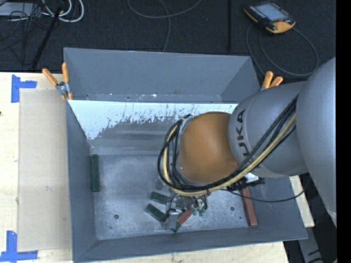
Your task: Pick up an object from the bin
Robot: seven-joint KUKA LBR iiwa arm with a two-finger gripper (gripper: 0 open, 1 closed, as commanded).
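Camera view: my arm (285, 130) comes in from the right, and its orange cover (205, 147) sits low over the grey bin (120, 86). My claw (185, 208) is down near the bin floor, close to the front wall, among a small heap of bits. Nearest to it is a reddish piece (184, 217), right at its tip. An upper green block (159, 196) and a lower green block (156, 212) lie just to its left. I cannot tell whether my claw is released or clenched. A long green bar (95, 172) lies well apart by the left wall. A brown stick (249, 207) lies on the right.
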